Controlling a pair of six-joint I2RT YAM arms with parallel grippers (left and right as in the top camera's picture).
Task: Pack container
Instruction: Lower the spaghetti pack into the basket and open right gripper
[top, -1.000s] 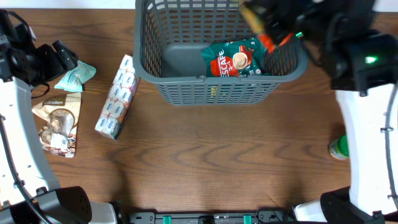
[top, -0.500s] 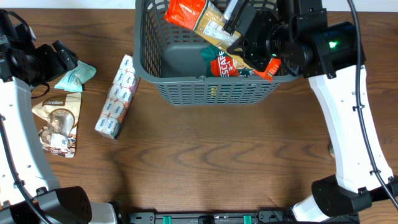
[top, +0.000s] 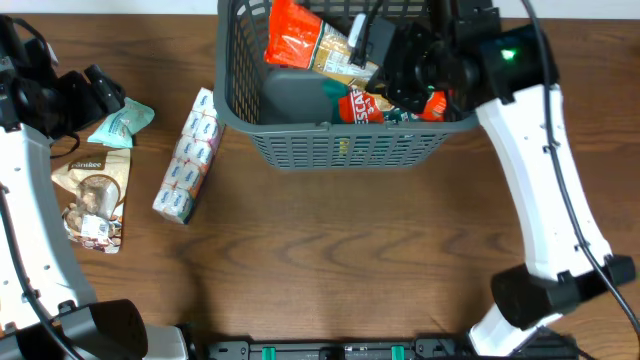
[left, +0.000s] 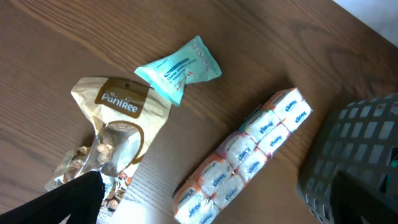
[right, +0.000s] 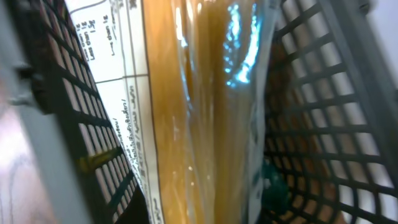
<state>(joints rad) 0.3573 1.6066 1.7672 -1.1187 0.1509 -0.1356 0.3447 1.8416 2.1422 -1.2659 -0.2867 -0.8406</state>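
Pasta packet (right: 205, 112) fills the right wrist view, hiding jaws

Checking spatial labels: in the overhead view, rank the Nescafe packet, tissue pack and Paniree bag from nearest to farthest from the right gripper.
From the right gripper:
1. Nescafe packet, in the basket beside it.
2. Tissue pack, left of the basket.
3. Paniree bag, far left.

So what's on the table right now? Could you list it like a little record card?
Container: dark grey lattice basket, at the table's far edge
Inside basket: Nescafe packet
Right end effector: gripping an orange pasta packet, held between the basket walls
Left end effector: open, empty, above the loose items
Outside basket: tissue multipack, Paniree snack bag, small teal packet
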